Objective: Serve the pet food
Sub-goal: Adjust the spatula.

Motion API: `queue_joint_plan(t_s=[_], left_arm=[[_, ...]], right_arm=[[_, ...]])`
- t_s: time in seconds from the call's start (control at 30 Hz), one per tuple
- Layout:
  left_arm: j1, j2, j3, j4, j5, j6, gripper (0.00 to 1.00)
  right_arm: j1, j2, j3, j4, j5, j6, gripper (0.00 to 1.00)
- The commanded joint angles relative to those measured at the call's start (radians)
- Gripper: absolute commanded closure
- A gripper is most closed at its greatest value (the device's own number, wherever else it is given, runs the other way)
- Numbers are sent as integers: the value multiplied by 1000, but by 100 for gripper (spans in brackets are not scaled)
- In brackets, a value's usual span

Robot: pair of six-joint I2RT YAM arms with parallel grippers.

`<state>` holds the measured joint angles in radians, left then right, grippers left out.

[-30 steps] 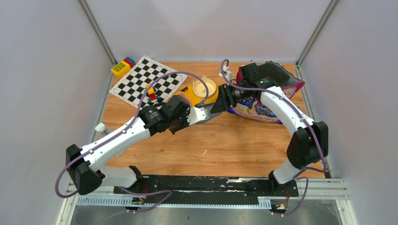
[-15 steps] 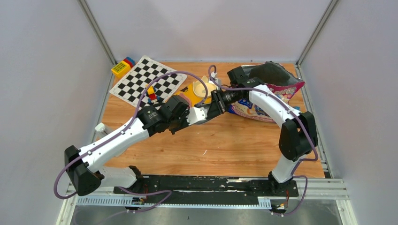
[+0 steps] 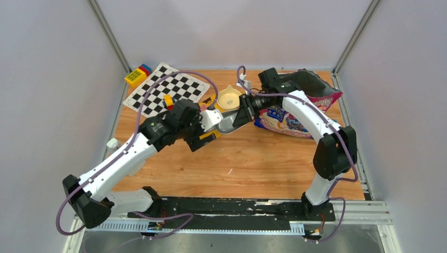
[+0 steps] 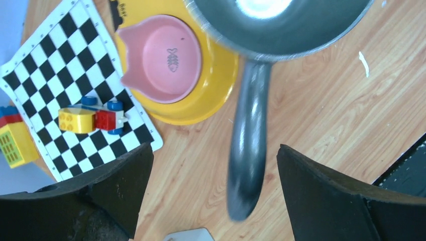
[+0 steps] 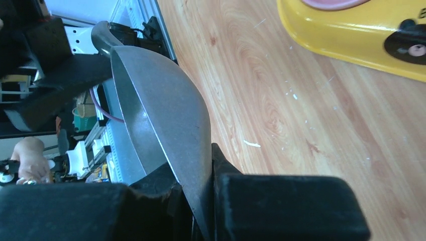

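From above, you are looking at a wooden table [image 3: 253, 158] boxed in by pale grey walls. Metal posts are running up the two far corners, and a black base plate [image 3: 232, 206] is lying along the near edge. Your left gripper [image 3: 215, 126] is standing wide open around the handle of the grey scoop [image 3: 229, 122]. Your right gripper [image 3: 243, 110] is pinching the scoop's far rim. The pet food bag [image 3: 295, 118] is lying at the far right of the table, under the right arm. Its dark open end is pointing toward the back wall, and you cannot make out any kibble. The yellow feeder [image 3: 230, 97] is sitting just beyond the scoop. A checkered mat [image 3: 158, 87] is lying far left, with coloured bricks [image 3: 138, 74] by its far corner.

Through the left wrist camera, the two dark fingers [image 4: 100, 201] are flanking the scoop handle [image 4: 248, 160] without touching it. The scoop is hanging over bare wood, the feeder's pink bowl [image 4: 161, 57] is sitting beside it, and a brick car [image 4: 95, 119] is resting on the mat.

Through the right wrist camera, the jaws are clamping the scoop's thin edge, and its inside is showing plain grey. White flecks are dotting the wood, and beyond the table edge — past the rail — a person's hand [image 5: 30, 155] is showing.
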<state>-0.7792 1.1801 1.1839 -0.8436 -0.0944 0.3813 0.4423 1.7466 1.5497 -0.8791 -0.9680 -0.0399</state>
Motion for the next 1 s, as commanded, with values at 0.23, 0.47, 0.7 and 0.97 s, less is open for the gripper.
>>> queue_joint_plan(t_s=[0.23,0.47,0.7,0.97], left_arm=[[360,20,228,-83,747,-37,0],[359,-60,114,118,761,-14,0],[218,-22,86,131,551,115,0],[62,18,80,186,316,139,27]], right_arm=[[-36,-85,106,5,-23,-64,100],[-59,-24,135,1,-82,15,100],[-57,21,160,-10,-148,71,100],[-44,37,142,-13,-167,86,100]])
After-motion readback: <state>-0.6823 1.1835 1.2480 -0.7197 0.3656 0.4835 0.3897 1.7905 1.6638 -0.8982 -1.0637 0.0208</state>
